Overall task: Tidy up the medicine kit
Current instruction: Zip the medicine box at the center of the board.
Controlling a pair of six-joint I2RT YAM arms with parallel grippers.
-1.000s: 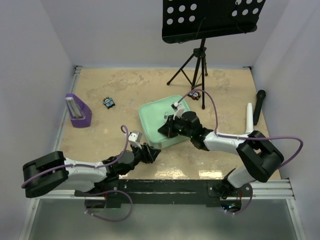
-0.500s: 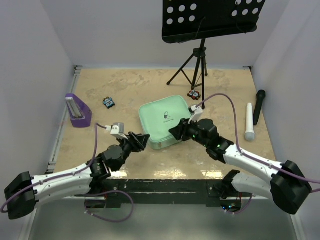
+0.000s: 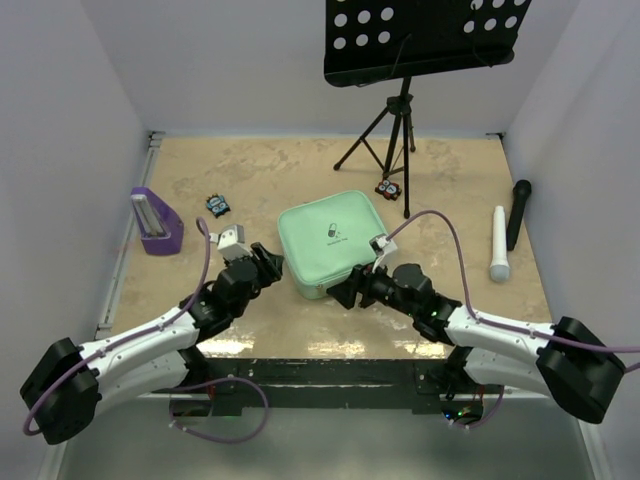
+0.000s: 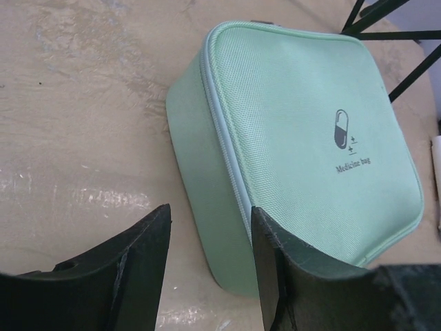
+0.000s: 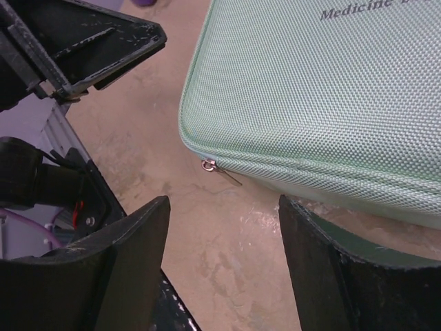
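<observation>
The right gripper (image 3: 345, 292) has backed off the medicine kit (image 3: 335, 240) to its near corner, jaws spread; the left gripper (image 3: 268, 262) (spread too, empty) now flanks its left side. The shut kit may slide if a finger snags its tiny zip pull (image 5: 210, 165).

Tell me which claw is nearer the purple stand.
Left. The left claw sits at the left side of the medicine kit, to the right of the purple stand. The right claw is at the case's near edge, farther right still.
</observation>
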